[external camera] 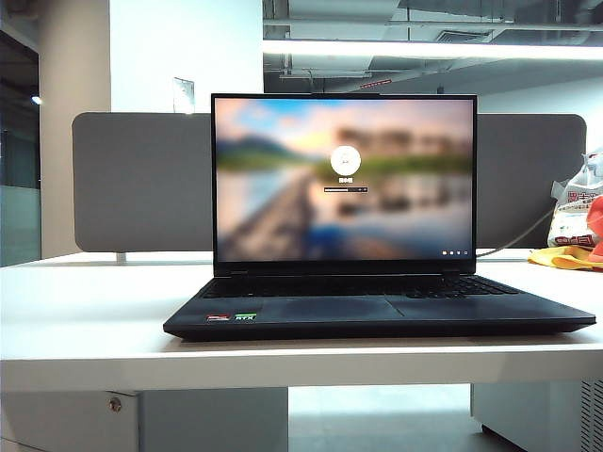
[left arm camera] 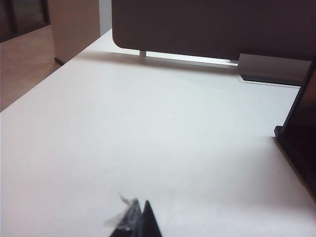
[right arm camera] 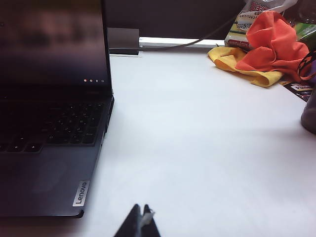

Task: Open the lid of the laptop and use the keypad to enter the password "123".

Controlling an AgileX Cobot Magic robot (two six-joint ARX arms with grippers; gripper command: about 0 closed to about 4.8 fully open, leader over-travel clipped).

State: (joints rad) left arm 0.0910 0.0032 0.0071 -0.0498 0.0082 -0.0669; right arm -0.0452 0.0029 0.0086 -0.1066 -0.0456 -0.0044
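The black laptop (external camera: 377,315) stands in the middle of the white table (external camera: 85,311) with its lid (external camera: 344,179) raised upright. The screen shows a blurred landscape with a login circle and entry bar. The keypad (external camera: 480,285) is the key block at the keyboard's right end, also visible in the right wrist view as the keypad (right arm camera: 74,123). My left gripper (left arm camera: 141,201) is shut and empty over bare table, well off the laptop's (left arm camera: 296,143) left side. My right gripper (right arm camera: 141,205) is shut and empty near the laptop's (right arm camera: 49,168) front right corner. Neither gripper shows in the exterior view.
A grey partition board (external camera: 141,184) stands behind the laptop. At the back right lie an orange cloth (right arm camera: 269,42) on a yellow cloth (right arm camera: 247,71), a printed bag (external camera: 575,202) and a cable (right arm camera: 197,42). A dark object (right arm camera: 310,113) sits at the far right.
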